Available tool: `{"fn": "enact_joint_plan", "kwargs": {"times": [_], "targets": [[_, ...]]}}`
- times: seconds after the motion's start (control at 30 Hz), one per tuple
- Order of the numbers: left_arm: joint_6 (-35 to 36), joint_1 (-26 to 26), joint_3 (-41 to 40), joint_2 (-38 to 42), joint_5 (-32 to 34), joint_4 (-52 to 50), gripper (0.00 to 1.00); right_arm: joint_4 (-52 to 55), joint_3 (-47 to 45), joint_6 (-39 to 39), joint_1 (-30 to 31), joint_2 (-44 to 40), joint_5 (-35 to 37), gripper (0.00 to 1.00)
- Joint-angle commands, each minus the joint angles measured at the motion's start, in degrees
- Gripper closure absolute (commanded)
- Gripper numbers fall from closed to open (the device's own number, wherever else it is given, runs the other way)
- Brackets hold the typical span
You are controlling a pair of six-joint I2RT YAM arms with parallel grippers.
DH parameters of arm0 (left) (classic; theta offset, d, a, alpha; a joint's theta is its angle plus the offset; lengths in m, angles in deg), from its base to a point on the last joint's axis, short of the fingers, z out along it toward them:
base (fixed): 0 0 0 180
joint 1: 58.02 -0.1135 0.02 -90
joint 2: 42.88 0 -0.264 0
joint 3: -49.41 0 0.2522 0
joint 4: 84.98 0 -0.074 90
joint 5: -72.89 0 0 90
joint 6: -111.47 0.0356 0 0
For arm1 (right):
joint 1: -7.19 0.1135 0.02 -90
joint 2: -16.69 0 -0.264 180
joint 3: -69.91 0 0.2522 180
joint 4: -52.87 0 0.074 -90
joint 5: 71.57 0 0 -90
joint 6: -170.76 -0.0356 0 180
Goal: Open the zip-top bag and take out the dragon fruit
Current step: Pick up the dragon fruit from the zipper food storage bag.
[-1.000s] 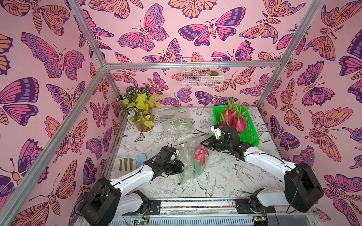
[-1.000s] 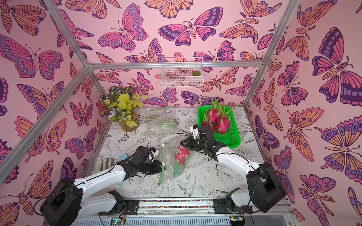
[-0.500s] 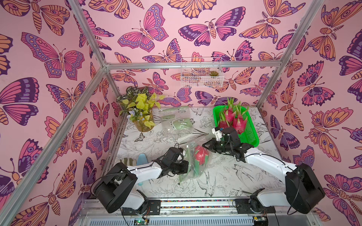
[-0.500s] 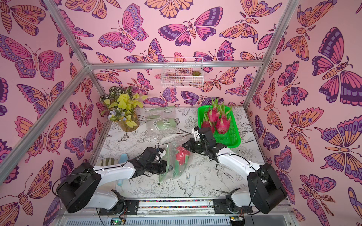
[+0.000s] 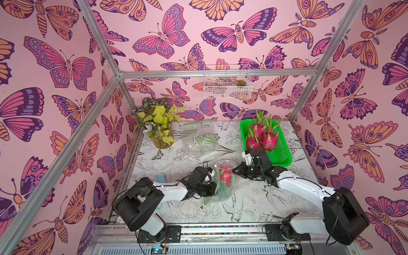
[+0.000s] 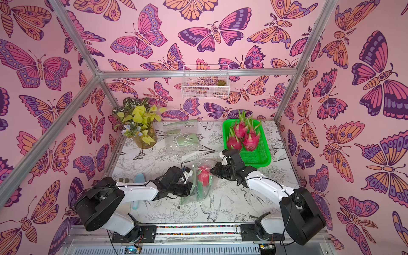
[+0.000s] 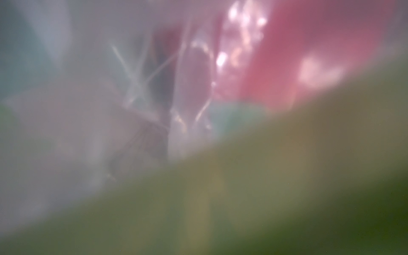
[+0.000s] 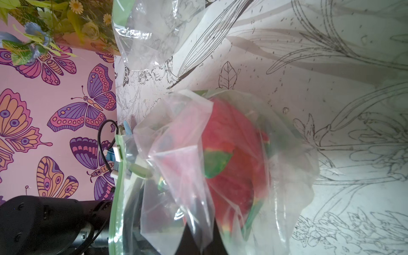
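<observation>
In both top views the zip-top bag (image 5: 220,192) (image 6: 196,194) stood crumpled near the middle of the tabletop (image 5: 254,205) (image 6: 231,209), between the two tools. A red dragon fruit (image 5: 226,176) (image 6: 204,175) sat inside its upper part. The left tool (image 5: 213,187) (image 6: 191,187) pressed into one side of the bag. Its tips were buried in plastic, so I could not tell whether they stood apart or together. The right tool (image 5: 235,171) (image 6: 212,171) met the opposite edge beside the fruit, its fingers brought together on the plastic.

Three other dragon fruits (image 5: 261,135) (image 6: 242,136) lay clustered in a green tray (image 5: 287,162) (image 6: 268,160) at the far right of the tabletop. Empty bags (image 5: 198,138) (image 6: 183,139) lay flat at the back middle. A potted plant (image 5: 160,123) (image 6: 139,120) filled the far left corner, and a wire basket (image 5: 227,88) (image 6: 205,90) hung on the back wall.

The left wrist view was almost all blur. Creased bag film (image 7: 132,84) lay against the lens, a pink-red mass that was probably the dragon fruit (image 7: 309,55) showed behind it, and a broad olive-green smear could not be identified. No fingers could be made out there.

The right wrist view was sharper. The bag (image 8: 287,176) bulged around the red, green-scaled fruit (image 8: 234,132), with folds of film bunched toward the camera. Its green zip strip (image 8: 117,198) ran along the side away from the fruit. The tabletop (image 8: 331,66), an empty bag (image 8: 150,33) and the plant (image 8: 55,22) lay beyond.
</observation>
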Motion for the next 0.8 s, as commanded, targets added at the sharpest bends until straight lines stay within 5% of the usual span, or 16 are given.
{"fn": "enact_joint_plan", "kwargs": {"times": [0.0, 0.4, 0.77], "targets": [[0.05, 0.60, 1.00, -1.69, -0.94, 2.06, 0.72, 1.43, -1.07, 0.70, 0.30, -0.82, 0.63, 1.00], [-0.89, 1.67, 0.88, -5.11, -0.98, 6.44, 0.68, -0.16, -2.43, -0.57, 0.26, -0.47, -0.15, 1.00], [-2.84, 2.02, 0.52, -9.83, -2.58, 13.06, 0.79, -2.15, -3.95, -2.27, 0.30, -0.20, -0.53, 1.00]]}}
